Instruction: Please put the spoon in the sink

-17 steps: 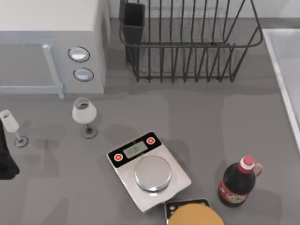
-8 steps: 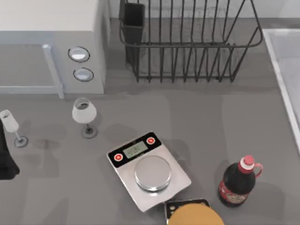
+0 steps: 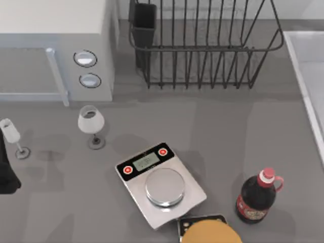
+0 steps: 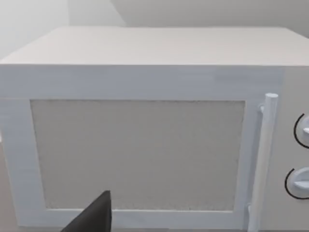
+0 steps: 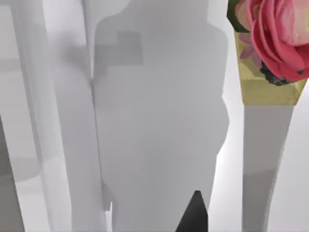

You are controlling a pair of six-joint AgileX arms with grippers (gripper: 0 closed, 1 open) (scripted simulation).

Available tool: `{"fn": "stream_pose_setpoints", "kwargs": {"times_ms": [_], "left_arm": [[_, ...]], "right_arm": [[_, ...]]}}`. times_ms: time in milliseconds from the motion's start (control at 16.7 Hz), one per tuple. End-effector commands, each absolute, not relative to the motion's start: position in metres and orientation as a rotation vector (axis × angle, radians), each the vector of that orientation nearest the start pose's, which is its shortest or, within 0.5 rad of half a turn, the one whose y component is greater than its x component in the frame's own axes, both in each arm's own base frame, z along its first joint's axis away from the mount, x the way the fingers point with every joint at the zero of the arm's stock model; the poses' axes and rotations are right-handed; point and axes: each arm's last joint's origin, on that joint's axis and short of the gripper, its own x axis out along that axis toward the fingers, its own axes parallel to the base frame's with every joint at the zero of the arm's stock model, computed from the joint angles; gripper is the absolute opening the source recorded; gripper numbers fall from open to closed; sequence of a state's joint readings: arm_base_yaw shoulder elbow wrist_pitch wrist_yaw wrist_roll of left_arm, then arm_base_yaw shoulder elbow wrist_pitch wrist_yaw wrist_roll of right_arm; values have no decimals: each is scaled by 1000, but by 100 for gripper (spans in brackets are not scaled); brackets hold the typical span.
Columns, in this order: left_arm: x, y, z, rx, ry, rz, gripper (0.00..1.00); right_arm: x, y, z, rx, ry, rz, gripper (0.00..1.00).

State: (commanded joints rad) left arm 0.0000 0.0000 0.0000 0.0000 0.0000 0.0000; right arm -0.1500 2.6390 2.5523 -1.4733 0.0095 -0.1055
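Top view: sink (image 3: 310, 76) at right of scale (image 3: 161, 185); no spoon visible, bearing unknowable; right arm judged nearer sink; jaws' state cannot tell.

Grey table (image 3: 223, 126), evenly lit; white microwave (image 3: 50, 30) at its far left, black rack (image 3: 202, 45) right of microwave.

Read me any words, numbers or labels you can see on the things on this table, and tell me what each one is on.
No text can be read.
Silver kitchen scale: its small grey display is too blurred to read.
Dark soda bottle with a red cap: its red label is too small to read.
White microwave: its round dials carry no legible marks.
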Motion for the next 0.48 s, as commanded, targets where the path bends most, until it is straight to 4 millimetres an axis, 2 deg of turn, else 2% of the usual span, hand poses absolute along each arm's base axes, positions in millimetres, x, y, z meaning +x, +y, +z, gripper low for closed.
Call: {"fn": "stream_pose_setpoints", "kwargs": {"times_ms": [180,480], "left_arm": [[106,-1,160,0,0,0,100],[106,-1,160,0,0,0,100]], "right_arm": [[502,-69,158,20,1549,-28,0],[502,-69,158,20,1545,-29,0]]}}
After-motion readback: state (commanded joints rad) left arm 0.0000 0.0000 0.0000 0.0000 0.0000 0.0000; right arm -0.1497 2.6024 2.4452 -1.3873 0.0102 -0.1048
